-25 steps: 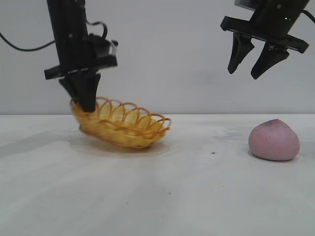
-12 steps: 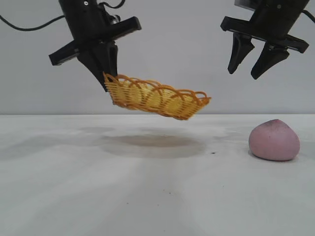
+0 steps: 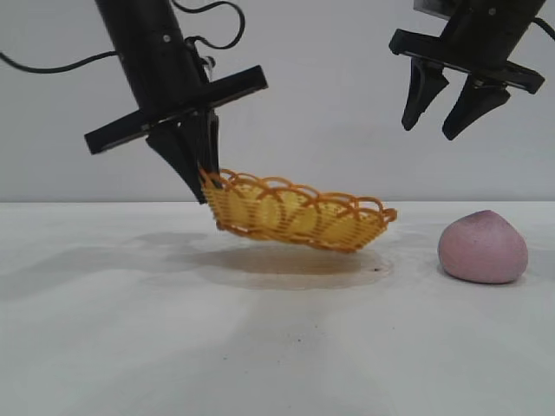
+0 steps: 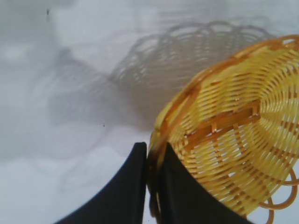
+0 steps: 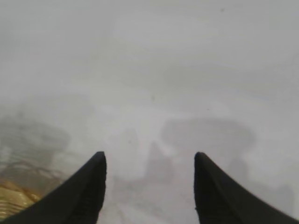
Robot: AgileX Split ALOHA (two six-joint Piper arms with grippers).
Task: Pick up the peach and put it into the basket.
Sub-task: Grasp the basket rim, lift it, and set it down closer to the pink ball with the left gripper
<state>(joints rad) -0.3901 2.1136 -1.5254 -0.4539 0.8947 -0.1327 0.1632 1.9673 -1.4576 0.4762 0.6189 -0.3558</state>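
I have the left gripper (image 3: 201, 178) pinching the basket (image 3: 299, 218) by its rim at one end, fingers (image 4: 126, 191) pressed together on the wicker with one inside the rim and one outside. The basket hangs in the air just above the desk (image 3: 260, 347), tilted so the far end dips toward the peach (image 3: 483, 246), and it casts a broad shadow on the surface beneath. In the left wrist view I see the woven bottom of the basket (image 4: 233, 135) and its looped edge, with the shadow of the loops on the desk (image 4: 70, 70) behind.

The peach sits on the desk at the right side of the exterior view, clear of the basket and touching nothing else. It rests with its pointed tip up.

My right gripper (image 3: 447, 108) hangs high above the peach, a little to the basket side of it, fingers (image 5: 84, 191) spread and holding nothing. Its wrist view shows only bare desk (image 5: 163, 70) between the fingertips, with a bit of the basket (image 5: 14, 203) at the edge.
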